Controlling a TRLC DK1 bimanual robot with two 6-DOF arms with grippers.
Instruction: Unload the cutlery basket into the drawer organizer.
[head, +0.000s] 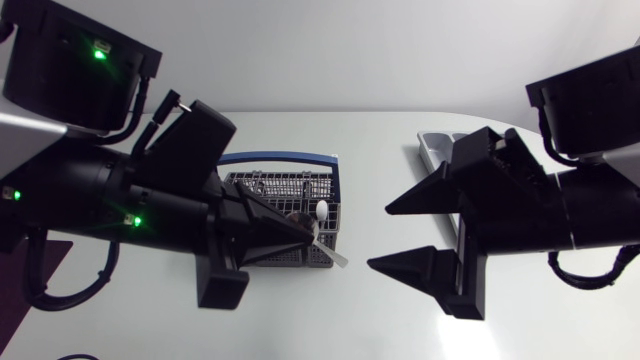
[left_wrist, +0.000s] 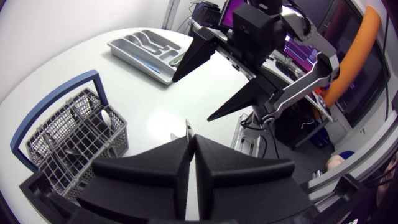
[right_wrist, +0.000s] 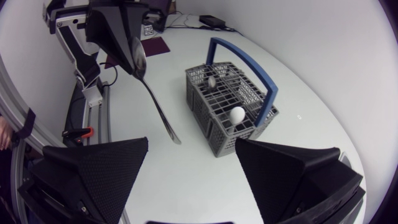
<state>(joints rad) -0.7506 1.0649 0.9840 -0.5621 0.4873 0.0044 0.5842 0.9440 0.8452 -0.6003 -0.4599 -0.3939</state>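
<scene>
Right wrist view: white spoon (right_wrist: 237, 114) in basket (right_wrist: 214, 127).

Head view: drawer organizer (head: 437, 143) at the table's (head: 400, 320) far edge was mostly hidden behind the right gripper (head: 381, 237); one corner showed. The left gripper (head: 310, 235) covered the near side of the cutlery basket (head: 262, 185).
Left wrist view: the spoon (left_wrist: 188, 129) was hidden between the closed fingers, a sliver showing past them.
White rounded piece (right_wrist: 237, 114) in the basket: kind undetermined.

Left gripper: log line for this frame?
left gripper shut on spoon | spoon in air beside basket | right gripper open, empty
</scene>
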